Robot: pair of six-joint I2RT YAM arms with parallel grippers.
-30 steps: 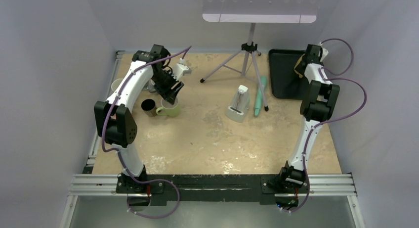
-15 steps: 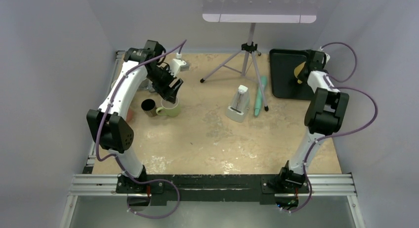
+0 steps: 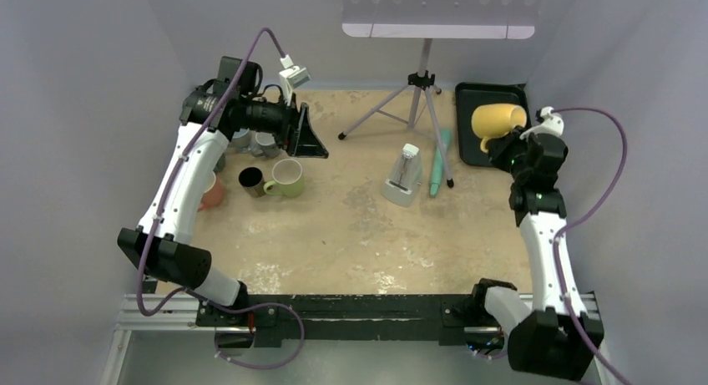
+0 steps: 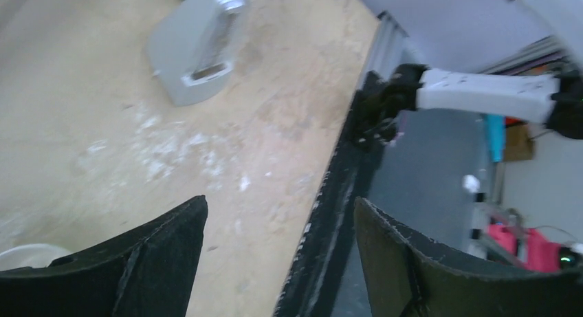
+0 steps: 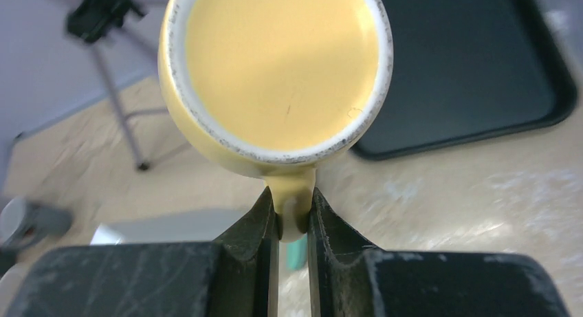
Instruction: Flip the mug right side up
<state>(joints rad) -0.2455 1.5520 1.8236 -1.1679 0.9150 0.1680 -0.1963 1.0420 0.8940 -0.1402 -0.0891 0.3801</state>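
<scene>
Mug (image 5: 282, 69), yellow, is held up in the air close to the tray (image 5: 481, 90), tipped on its side with its bottom facing the right wrist camera. Its handle is pinched tight between the fingers of the right gripper (image 5: 292, 217). A tripod (image 3: 417, 84) stands left of the tray. Across the table (image 3: 351, 235), the left gripper (image 4: 278, 227) is raised, spread wide and empty, near a green mug (image 3: 288, 178).

Mug (image 5: 282, 76) — handle partly hidden by right claw (image 5: 292, 200).
</scene>
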